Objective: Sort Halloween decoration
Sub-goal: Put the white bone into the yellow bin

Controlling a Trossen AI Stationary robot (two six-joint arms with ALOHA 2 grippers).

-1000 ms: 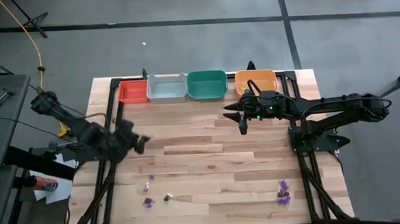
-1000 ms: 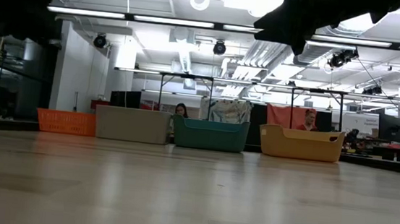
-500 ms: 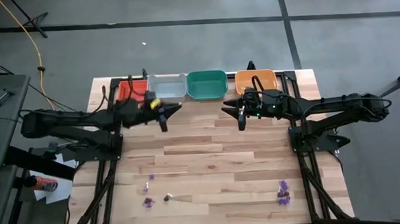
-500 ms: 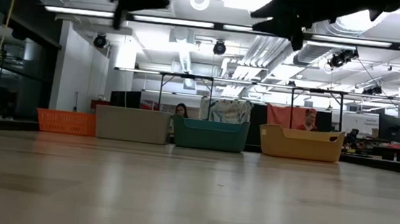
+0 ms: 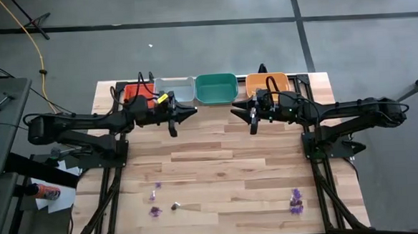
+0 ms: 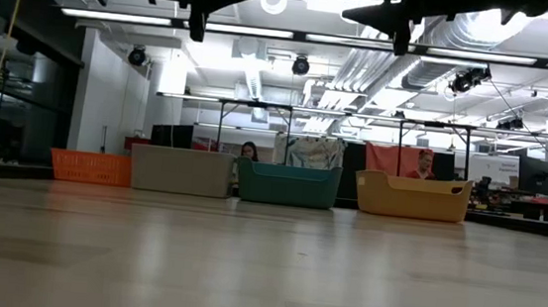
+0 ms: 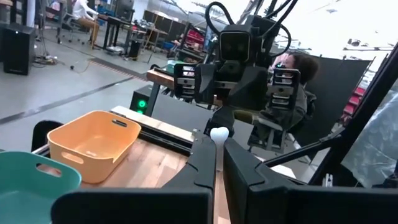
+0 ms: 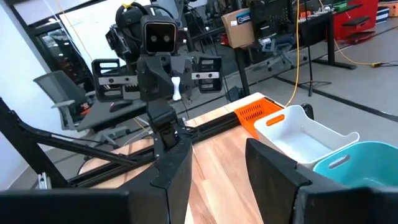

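Observation:
My left gripper (image 5: 189,112) hangs high over the table's far part, in front of the grey tray (image 5: 173,91). It is shut on a small pale whitish trinket (image 7: 218,133), which also shows in the right wrist view (image 8: 176,87). My right gripper (image 5: 238,115) is open and empty, high up in front of the orange tray (image 5: 267,84), facing the left gripper. Several purple trinkets (image 5: 155,211) and a dark one (image 5: 175,205) lie on the near left of the table. Two more purple ones (image 5: 295,195) lie near right. My left gripper pinches the pale trinket (image 7: 218,133) between its two fingertips (image 7: 205,146), at their free ends only. The fingers lie level and point toward the table's right. The trinket is lifted clear, high above the table.
Red (image 5: 139,94), grey, green (image 5: 216,88) and orange trays stand in a row along the far edge; they also show in the low view (image 6: 286,184). People sit in the room behind the table. The table's middle is bare wood (image 5: 218,159).
My left gripper has swung from the table's left side toward the far edge and to the right, up to the grey tray's front. It has turned so that it points at my right gripper.

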